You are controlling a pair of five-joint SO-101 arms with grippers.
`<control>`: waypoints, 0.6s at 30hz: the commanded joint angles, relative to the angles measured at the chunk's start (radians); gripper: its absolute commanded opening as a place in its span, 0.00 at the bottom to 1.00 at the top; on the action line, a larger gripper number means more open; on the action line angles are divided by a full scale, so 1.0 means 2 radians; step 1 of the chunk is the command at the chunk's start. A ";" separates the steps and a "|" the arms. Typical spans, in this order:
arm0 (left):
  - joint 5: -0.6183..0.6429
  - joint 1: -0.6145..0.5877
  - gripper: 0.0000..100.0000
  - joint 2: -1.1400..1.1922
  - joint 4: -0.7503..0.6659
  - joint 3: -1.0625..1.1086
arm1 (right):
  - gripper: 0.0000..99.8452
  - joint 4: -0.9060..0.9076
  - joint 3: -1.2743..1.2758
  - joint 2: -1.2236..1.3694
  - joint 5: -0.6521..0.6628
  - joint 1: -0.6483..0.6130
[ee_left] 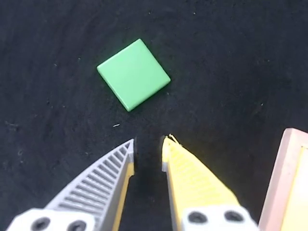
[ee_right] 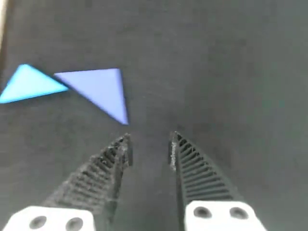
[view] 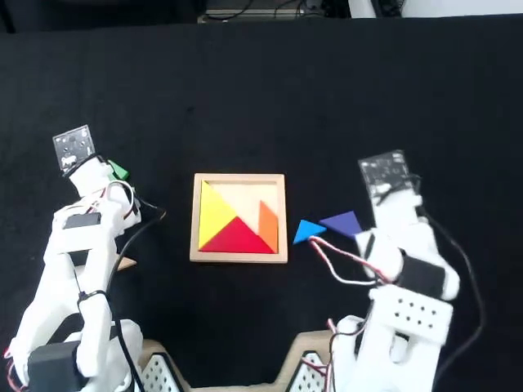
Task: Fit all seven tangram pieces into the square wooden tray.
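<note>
Holding three pieces (view: 241, 238), the tray (view: 239, 258) has a square (ee_left: 134, 74) left, blue triangle (ee_right: 29, 84) and purple triangle (ee_right: 101, 89) right; left fingers (ee_left: 187, 178) and right fingers (ee_right: 192, 168) hang slightly parted, empty.

The left arm (view: 82, 245) rises from the near left of the scene and bends toward the far side, with its wrist pointing downward. The left gripper (ee_left: 148, 144) has its two fingers a little apart. The right arm (view: 404, 269) stands at the near right and leans the same way. The right gripper (ee_right: 149, 139) shows a somewhat wider gap between its fingers.
</note>
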 commanded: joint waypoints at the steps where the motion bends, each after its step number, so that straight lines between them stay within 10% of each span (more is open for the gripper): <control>1: -0.012 -0.001 0.11 -0.002 -0.001 -0.019 | 0.13 0.008 -0.072 0.082 -0.004 -0.030; 8: -0.012 0.000 0.11 -0.001 -0.001 -0.019 | 0.20 0.117 -0.232 0.303 0.155 -0.068; 18: -0.012 0.000 0.11 -0.001 -0.001 -0.019 | 0.20 -0.153 -0.029 0.270 0.324 -0.059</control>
